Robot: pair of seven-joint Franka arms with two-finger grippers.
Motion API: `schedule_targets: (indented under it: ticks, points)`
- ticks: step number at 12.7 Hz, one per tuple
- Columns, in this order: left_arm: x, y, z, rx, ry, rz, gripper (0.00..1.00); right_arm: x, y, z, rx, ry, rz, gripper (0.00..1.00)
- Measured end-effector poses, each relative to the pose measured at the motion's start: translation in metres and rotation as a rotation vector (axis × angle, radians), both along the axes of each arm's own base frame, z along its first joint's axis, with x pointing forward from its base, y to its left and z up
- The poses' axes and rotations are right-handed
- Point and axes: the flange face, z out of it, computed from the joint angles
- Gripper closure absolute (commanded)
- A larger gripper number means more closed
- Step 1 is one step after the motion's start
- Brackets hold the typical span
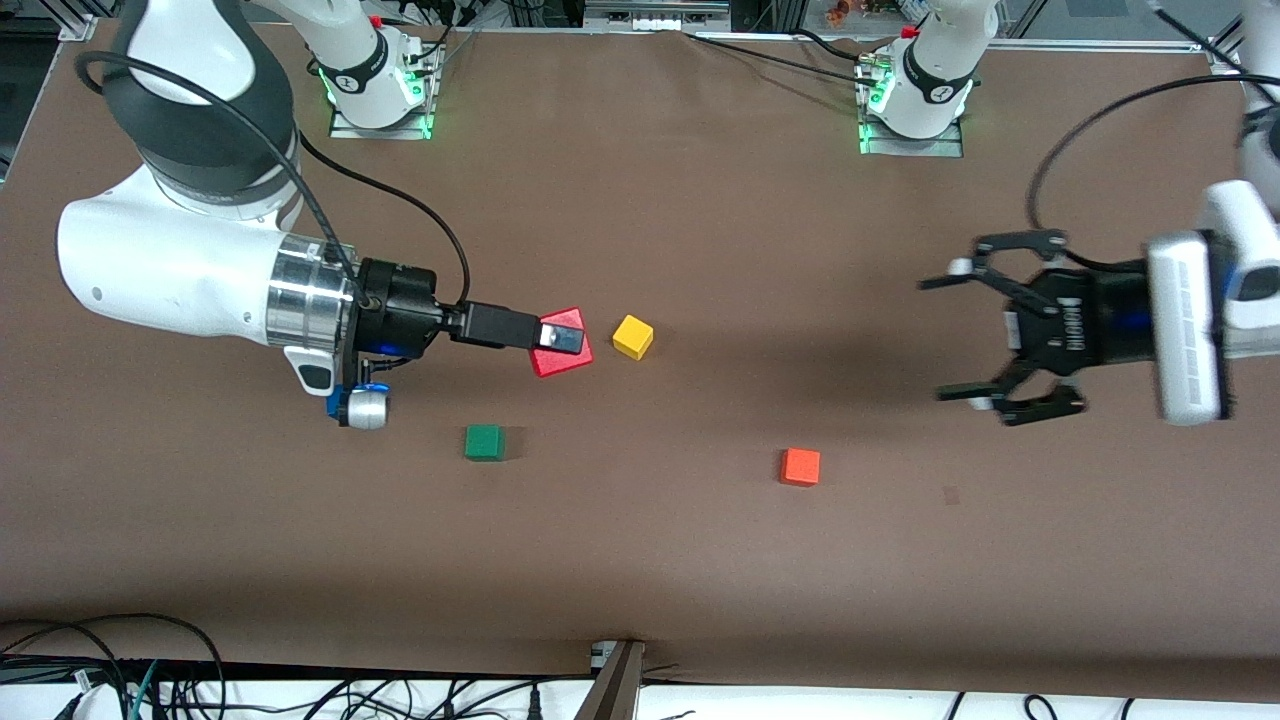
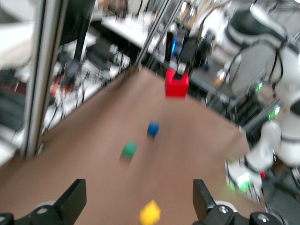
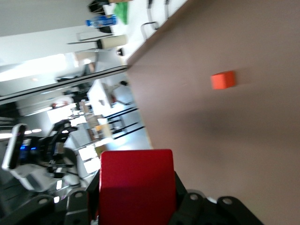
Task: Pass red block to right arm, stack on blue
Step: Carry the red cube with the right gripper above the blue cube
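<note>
My right gripper [image 1: 562, 338] is shut on the red block [image 1: 558, 364] and holds it tilted in the air, over the table next to the yellow cube. The red block fills the right wrist view [image 3: 136, 183] between the fingers [image 3: 187, 206]. It also shows in the left wrist view [image 2: 176, 84]. The blue cube [image 2: 153, 129] lies on the table near the green cube; in the front view it is mostly hidden under the right arm's wrist. My left gripper [image 1: 965, 335], a black linkage claw, is open and empty over the left arm's end of the table [image 2: 138, 206].
A yellow cube [image 1: 632, 337] lies mid-table. A green cube [image 1: 484, 442] and an orange cube [image 1: 800, 467] lie nearer the front camera. The orange cube also shows in the right wrist view [image 3: 223, 79]. Cables run along the table's front edge.
</note>
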Motion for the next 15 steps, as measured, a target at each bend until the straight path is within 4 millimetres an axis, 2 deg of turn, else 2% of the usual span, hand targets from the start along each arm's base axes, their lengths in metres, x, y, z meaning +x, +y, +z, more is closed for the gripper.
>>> schedule_targets:
  ticks: [2, 5, 8, 11, 13, 15]
  points:
    - [-0.007, 0.06, -0.023, 0.159, 0.053, -0.005, 0.0, -0.002, -0.001, -0.031, -0.177, -0.019, 0.039, 1.0]
    - [-0.021, 0.129, -0.06, 0.453, 0.171, 0.007, 0.0, -0.004, -0.007, -0.092, -0.402, -0.036, 0.124, 1.0]
    - [-0.028, 0.192, -0.092, 0.713, 0.255, 0.07, 0.0, -0.003, -0.023, -0.147, -0.643, -0.049, 0.205, 1.0]
    - [-0.033, 0.229, -0.101, 0.852, 0.295, 0.128, 0.0, -0.005, -0.043, -0.187, -0.88, -0.082, 0.279, 1.0]
    - [-0.034, 0.239, -0.1, 0.916, 0.297, 0.14, 0.0, -0.011, -0.062, -0.213, -0.984, -0.076, 0.31, 1.0]
    - [-0.035, 0.242, -0.099, 0.962, 0.293, 0.143, 0.0, -0.017, -0.089, -0.228, -1.066, -0.067, 0.325, 1.0]
